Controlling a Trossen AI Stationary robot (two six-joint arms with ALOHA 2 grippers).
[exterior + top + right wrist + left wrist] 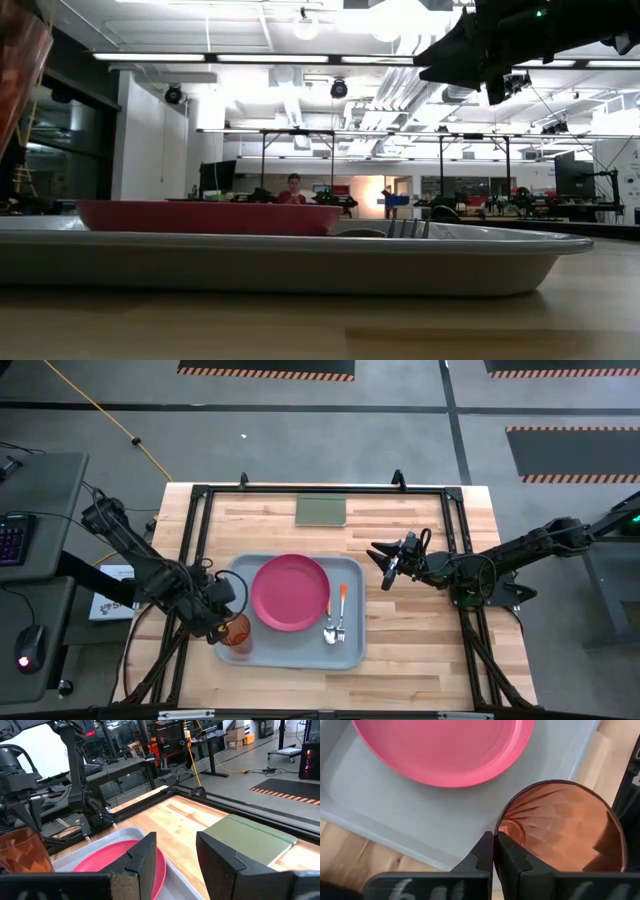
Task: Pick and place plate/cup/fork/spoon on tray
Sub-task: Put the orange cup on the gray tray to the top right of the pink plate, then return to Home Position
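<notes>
The grey-blue tray (352, 648) lies on the table's near middle. The pink plate (290, 592) rests flat in it. The orange-handled spoon (342, 608) and the fork (329, 628) lie in the tray's right part; the fork's handle is orange too. My left gripper (226, 622) is shut on the red-orange cup (236, 633) over the tray's near left corner. My right gripper (385, 565) is open and empty, above the table just right of the tray. My left gripper pinches the cup's rim wall (496, 831), one finger inside the cup and one outside (482, 851). The fingers come from above, slanting from the table's left. The cup stays upright, mouth up; whether its base rests on the tray, I cannot tell.
A flat green rectangle (321, 510) lies at the table's far middle. A black frame (325, 490) runs around the wooden table top. A person (292, 187) shows far off in the room behind.
</notes>
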